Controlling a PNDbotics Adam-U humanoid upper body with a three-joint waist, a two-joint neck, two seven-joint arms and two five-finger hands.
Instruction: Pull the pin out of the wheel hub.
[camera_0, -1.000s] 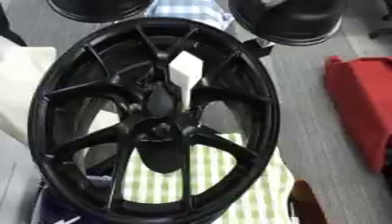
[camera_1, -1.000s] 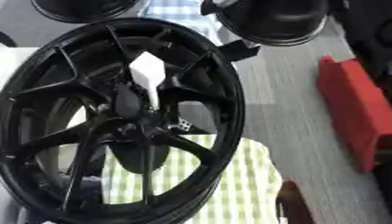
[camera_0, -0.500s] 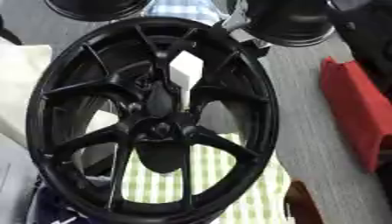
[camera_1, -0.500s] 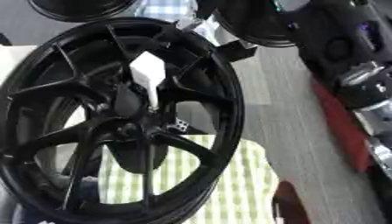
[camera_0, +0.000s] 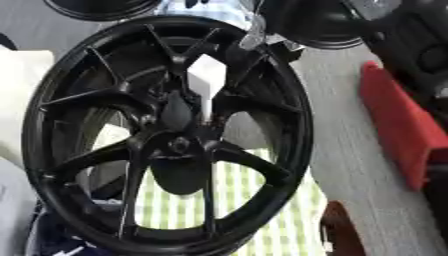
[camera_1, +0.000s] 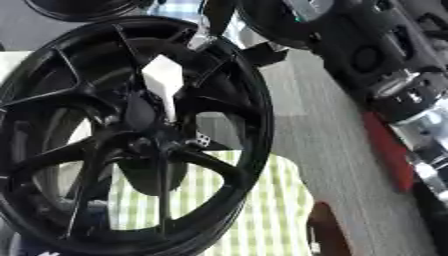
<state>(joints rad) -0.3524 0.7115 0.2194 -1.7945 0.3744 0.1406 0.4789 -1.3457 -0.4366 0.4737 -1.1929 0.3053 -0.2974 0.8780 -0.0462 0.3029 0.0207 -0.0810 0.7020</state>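
A large black wheel (camera_0: 166, 135) is lying roughly flat and filling most of both views, its spokes meeting at the hub (camera_0: 179, 146) a little below the middle. The white pin can be made out at the hub. In front of the spokes its white head (camera_1: 164, 80) is showing at about 12 o'clock from the hub, and a green checked cloth (camera_1: 262, 210) is lying under the wheel toward 5 o'clock.

The robot's right arm (camera_1: 394, 75) is coming in from the upper right corner, running diagonally from 1 o'clock down to 4 o'clock, black with a silver joint. Its right hand (camera_1: 214, 20) is reaching at the wheel's top rim near 12 o'clock; whether its fingers are curled or straight cannot be told. A red object (camera_0: 402, 125) is lying on the grey floor (camera_0: 346, 150) at 3 o'clock.
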